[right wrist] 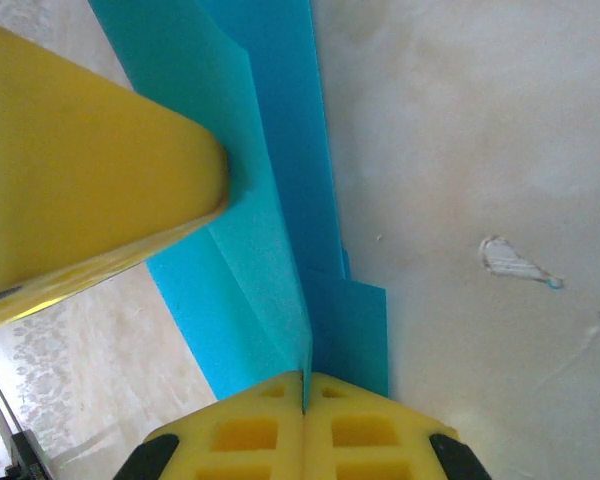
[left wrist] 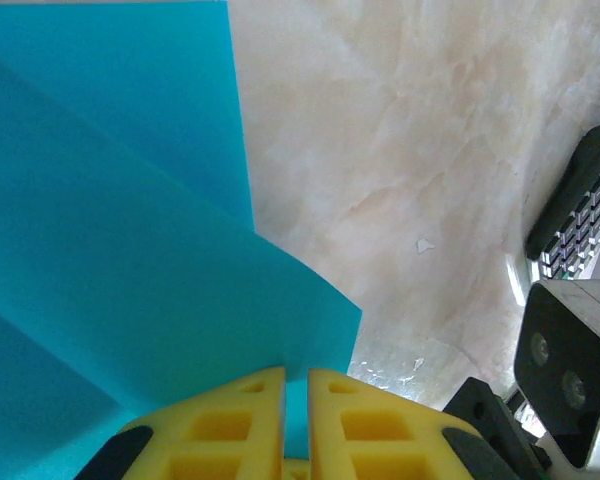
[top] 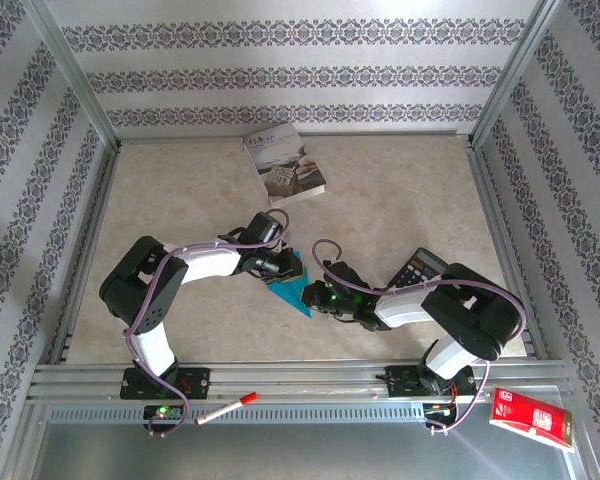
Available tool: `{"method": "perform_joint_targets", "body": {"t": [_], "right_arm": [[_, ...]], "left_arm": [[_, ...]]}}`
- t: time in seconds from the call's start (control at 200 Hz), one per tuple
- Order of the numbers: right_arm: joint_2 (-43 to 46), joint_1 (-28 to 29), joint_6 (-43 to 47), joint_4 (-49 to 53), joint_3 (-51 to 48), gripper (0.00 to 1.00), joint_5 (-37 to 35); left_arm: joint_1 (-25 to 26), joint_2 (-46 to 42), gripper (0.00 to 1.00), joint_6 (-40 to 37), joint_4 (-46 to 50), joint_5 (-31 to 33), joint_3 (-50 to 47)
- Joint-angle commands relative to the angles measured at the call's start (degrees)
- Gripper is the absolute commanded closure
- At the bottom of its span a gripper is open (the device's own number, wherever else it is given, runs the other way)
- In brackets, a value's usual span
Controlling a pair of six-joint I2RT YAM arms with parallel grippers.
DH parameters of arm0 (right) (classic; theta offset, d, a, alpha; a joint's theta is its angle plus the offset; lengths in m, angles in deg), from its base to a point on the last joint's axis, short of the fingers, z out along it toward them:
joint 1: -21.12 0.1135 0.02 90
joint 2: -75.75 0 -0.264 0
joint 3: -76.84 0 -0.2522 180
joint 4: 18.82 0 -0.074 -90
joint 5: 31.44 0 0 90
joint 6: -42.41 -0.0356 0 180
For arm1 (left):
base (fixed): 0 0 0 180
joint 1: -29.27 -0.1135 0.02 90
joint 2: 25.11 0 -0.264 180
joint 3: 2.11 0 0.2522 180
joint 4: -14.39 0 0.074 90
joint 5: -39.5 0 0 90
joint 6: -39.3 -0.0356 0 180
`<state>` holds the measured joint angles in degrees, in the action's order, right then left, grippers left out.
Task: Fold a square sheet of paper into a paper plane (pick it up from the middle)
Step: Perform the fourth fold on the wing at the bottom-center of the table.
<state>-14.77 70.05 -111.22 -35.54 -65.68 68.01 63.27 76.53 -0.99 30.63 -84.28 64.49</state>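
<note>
on the near rail lie a red marker and, off to the right, a red packet. beyond the arm bases, mid-table, both grippers meet over the square sheet of paper, which lies partly folded on the pale table with one pointed corner aimed toward the near right. the left gripper has its yellow fingers drawn nearly together with the teal sheet showing through the narrow slot between them; layered folds spread away from it. the right gripper has its fingers pressed fully together on a raised crease of the same sheet, with one of the left arm's yellow fingers resting on the paper just beside it. a dark calculator lies near the right arm. a grey-white book sits well apart near the far wall.
</note>
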Motion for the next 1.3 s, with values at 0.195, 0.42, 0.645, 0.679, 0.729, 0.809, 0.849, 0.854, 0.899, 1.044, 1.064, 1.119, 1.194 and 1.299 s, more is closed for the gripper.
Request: {"method": "perform_joint_targets", "body": {"t": [0.195, 0.42, 0.645, 0.679, 0.729, 0.809, 0.849, 0.854, 0.899, 1.044, 1.064, 1.119, 1.194, 1.299], "right_arm": [[-3.26, 0.82, 1.71, 5.96, -0.09, 1.0, -0.32], [-3.43, 0.82, 1.9, 6.08, 0.16, 1.0, -0.22], [-4.04, 0.78, 2.27, 6.18, 0.61, 1.0, 0.2], [-4.1, 0.8, 2.28, 6.15, 0.64, 1.0, 0.21], [-4.14, 0.8, 2.29, 6.15, 0.75, 1.0, 0.21], [-4.05, 0.82, 2.39, 6.39, 0.97, 1.0, 0.3], [-4.1, 0.8, 2.51, 6.52, 0.97, 1.0, 0.3], [-4.07, 0.81, 2.53, 6.54, 0.97, 1.0, 0.3], [-4.12, 0.86, 2.46, 6.57, 1.13, 1.0, 0.3], [-4.24, 0.82, 2.72, 6.6, 1.24, 1.0, 0.52], [-4.23, 0.82, 2.71, 6.57, 1.24, 1.0, 0.54], [-4.23, 0.81, 2.86, 6.6, 1.33, 1.0, 0.55], [-4.31, 0.82, 2.87, 6.66, 1.24, 1.0, 0.6], [-4.14, 0.82, 2.89, 6.58, 1.08, 1.0, 0.58]], "left_arm": [[-0.96, -4.25, 0.82, 3.37, -9.19, -4.76, -2.33], [-0.26, -2.62, 0.75, 2.12, -6.8, -4.98, 1.3], [0.02, 0.45, 0.75, -0.17, -2.75, -4.43, 4.33], [0.02, 0.7, 0.75, -0.36, -2.49, -4.37, 4.54], [-0.03, 1.07, 0.75, -0.47, -2.14, -4.32, 4.64], [-0.07, 1.56, 0.75, -1.19, -0.83, -3.76, 4.99], [-0.07, 1.68, 0.75, -1.59, -0.05, -3.18, 4.99], [-0.07, 1.69, 0.75, -1.66, 0.01, -3.11, 4.99], [-0.11, 1.71, 0.75, -2.03, 0.68, -2.43, 5.06], [-0.42, 2.08, 0.75, -3.52, 2.56, -0.69, 4.99], [-0.51, 2.21, 0.75, -3.6, 2.76, -0.67, 5.01], [-0.68, 2.22, 0.75, -3.93, 2.96, -0.45, 5.0], [-0.85, 2.2, 0.75, -4.36, 3.31, 0.0, 4.86], [-1.19, 2.32, 0.76, -4.84, 3.54, 0.26, 4.48]]}}
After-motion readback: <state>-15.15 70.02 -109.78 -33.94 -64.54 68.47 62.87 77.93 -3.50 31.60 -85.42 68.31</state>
